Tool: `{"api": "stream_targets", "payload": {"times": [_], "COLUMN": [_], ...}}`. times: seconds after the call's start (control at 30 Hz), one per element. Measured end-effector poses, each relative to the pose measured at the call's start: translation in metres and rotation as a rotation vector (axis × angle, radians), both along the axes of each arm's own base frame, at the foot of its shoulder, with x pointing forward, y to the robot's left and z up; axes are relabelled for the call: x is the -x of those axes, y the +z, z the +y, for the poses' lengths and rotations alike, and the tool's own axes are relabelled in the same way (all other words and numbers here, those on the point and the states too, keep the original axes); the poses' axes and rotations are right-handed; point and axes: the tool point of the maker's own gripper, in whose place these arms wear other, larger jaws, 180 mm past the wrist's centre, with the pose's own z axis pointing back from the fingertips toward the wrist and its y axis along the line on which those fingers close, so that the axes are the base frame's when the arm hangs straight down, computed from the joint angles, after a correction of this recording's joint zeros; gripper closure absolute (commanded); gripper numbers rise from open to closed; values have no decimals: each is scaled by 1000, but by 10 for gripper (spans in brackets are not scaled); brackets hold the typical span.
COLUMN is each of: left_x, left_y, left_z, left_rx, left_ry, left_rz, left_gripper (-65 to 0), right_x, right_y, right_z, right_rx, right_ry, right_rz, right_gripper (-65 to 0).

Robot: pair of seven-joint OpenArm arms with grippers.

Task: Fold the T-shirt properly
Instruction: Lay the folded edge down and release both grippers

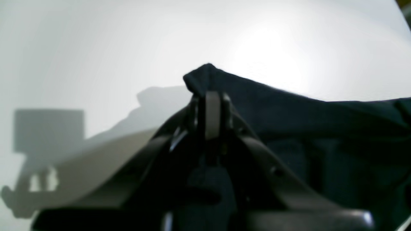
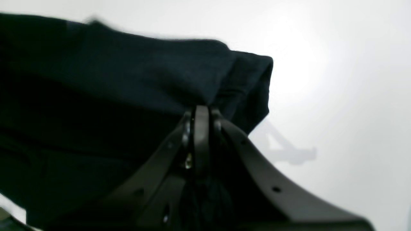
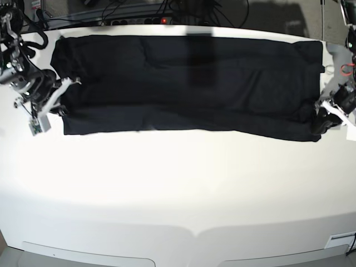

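Observation:
The black T-shirt [image 3: 189, 83] lies as a long band across the far half of the white table [image 3: 178, 189], plain side up; no print shows. My left gripper [image 3: 319, 123] is at the band's right end, near its front corner. In the left wrist view it [image 1: 209, 96] is shut on a peak of black cloth [image 1: 289, 106]. My right gripper [image 3: 60, 105] is at the band's left end. In the right wrist view it [image 2: 200, 112] is shut on a bunched fold of the cloth [image 2: 128, 83].
Cables and a power strip [image 3: 139, 14] run behind the table's far edge. A small red item [image 3: 346, 69] sits by the arm on the right. The table's rounded front edge [image 3: 194, 233] is near the bottom of the base view.

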Motion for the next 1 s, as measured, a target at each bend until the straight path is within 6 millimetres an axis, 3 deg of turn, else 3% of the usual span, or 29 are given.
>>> {"api": "stream_targets", "payload": {"times": [0.13,0.37,0.43,0.7,1.0], "left_x": [15,43,47,53,63], "left_y": [3,-15,-15,4,-3], "left_z": [-11,-16,-9,52,45], "left_rx": [-20,-57,-65,-112,-74], "left_ry": [-41,-85,-71,84,62], "left_rz": [-1,93,104,97,154], "left_gripper": [0,0,0,0,0], "right_x": [16,34,34,33,55], "right_y": [-6,-21,-22,-20,-34], "right_z": [-9,-8,-11,-12,-13], "right_rx": [-15,-14,10,7,15], "right_ry": [-55,-88,-88,-90,-89], "right_rz": [15,36,31,30,97], "right_gripper": [0,0,0,0,0]}}
